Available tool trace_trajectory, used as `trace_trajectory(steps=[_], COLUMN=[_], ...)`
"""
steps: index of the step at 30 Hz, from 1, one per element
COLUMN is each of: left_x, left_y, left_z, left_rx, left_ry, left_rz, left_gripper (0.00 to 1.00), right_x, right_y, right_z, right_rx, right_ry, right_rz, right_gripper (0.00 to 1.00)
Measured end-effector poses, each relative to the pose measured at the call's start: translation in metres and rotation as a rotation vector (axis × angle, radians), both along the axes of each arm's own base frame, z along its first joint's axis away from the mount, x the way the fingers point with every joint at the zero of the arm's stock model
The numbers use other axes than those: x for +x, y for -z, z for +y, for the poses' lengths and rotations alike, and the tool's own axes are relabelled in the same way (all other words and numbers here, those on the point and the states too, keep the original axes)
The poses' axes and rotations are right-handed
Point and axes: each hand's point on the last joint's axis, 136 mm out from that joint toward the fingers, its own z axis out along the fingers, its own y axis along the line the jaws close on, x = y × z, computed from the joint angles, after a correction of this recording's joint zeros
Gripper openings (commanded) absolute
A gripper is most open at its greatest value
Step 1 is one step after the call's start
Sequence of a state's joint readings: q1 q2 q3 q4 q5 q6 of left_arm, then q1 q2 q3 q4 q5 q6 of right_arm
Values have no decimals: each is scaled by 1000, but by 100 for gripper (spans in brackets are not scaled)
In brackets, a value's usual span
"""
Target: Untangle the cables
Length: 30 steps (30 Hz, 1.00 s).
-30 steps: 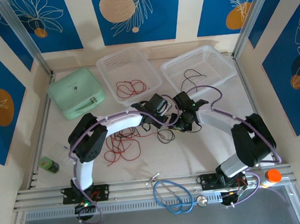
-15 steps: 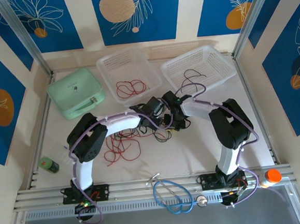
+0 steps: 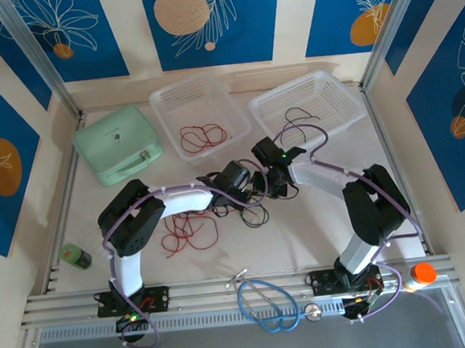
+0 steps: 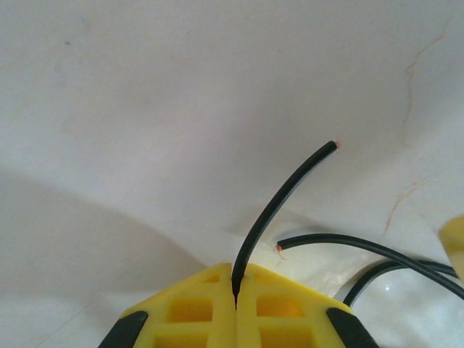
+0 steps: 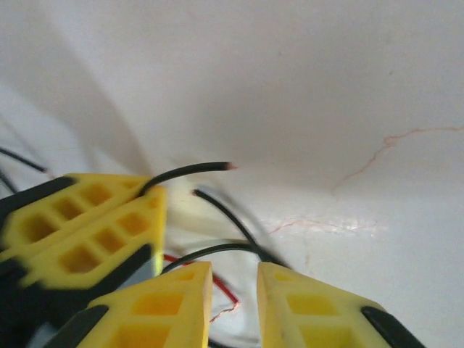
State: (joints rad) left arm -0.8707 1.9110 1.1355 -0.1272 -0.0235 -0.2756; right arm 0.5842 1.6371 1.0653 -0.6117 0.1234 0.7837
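Black cable (image 4: 280,199) was pinched in the clenched left gripper (image 4: 235,281) at mid-table, beside the red-and-black tangle (image 3: 190,230). The right gripper (image 5: 234,272) hung just beside it, jaws parted, another black strand (image 5: 217,247) at its tips.

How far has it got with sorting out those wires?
Partly done: a red cable lies in the left basket and a black cable in the right basket. In hand: the left end effector pinches a black wire end, with the right end effector open beside it. Left to do: the red-and-black tangle on the table.
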Motion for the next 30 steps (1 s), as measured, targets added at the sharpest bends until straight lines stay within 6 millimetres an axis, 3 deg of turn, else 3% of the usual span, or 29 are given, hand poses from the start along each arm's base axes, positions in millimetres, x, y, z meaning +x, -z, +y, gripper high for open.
trace_trajectory(steps=[4,13,30], left_x=[2,0,1], left_y=[-2,3,2], left_z=[-2,0,1], left_rx=[-18,-24,-45], left_ry=[-8,-9,-12], left_rz=[-4,-2,-25], left_gripper=[0,0,0], right_x=[-4,-16,-17], right_y=[3,34,36], right_z=[-2,3,-3], right_rx=[-16,-72,-110], right_ry=[7,-21,-23], right_rz=[16,97,130], right_gripper=[30,30,25])
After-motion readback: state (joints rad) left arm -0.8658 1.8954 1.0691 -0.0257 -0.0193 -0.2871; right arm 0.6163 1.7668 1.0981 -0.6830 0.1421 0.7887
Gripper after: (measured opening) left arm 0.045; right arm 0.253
